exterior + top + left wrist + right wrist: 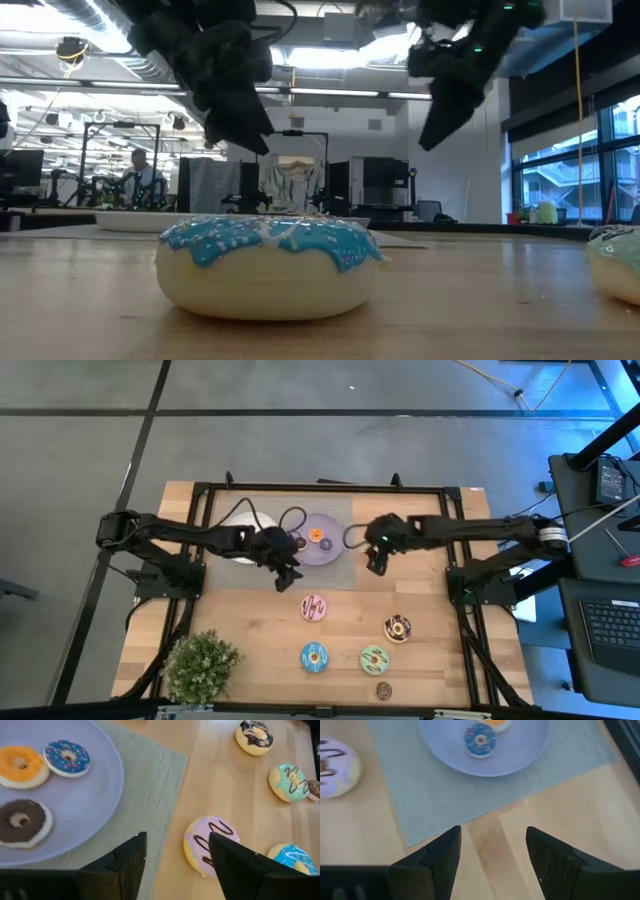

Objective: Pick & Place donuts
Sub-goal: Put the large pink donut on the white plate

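Blue donut (268, 265): nearest the low camera, flat on the tabletop (250, 630), untouched; I read it as waiting its turn.
Green donut (374, 658): just beside the blue one in the front row, with a tiny dark mini (383, 690) nearer the edge.
Chocolate donut (398, 627): 1 step farther back, toward my right side, also loose on the wood.
Pink donut (210, 842): closest to the grey mat (145, 795), so I judge it the easiest next pick.
Left hand (177, 865): fingers spread and empty, hovering over the mat's edge with the pink donut showing just past 1 fingertip; tilted down and forward, as if lining up on it.
Right hand (492, 855): also parted and holding nothing, hanging over bare wood beside the mat's corner, pointed down.
Lilac plate (100, 820): on the mat behind both hands, carrying 3 minis — orange (20, 766), blue-iced (67, 757), dark brown (21, 822); it looks like the drop spot.
White plate (240, 520): farther back, mostly under my left arm.
Plant (200, 665): front left corner, clear of the work.
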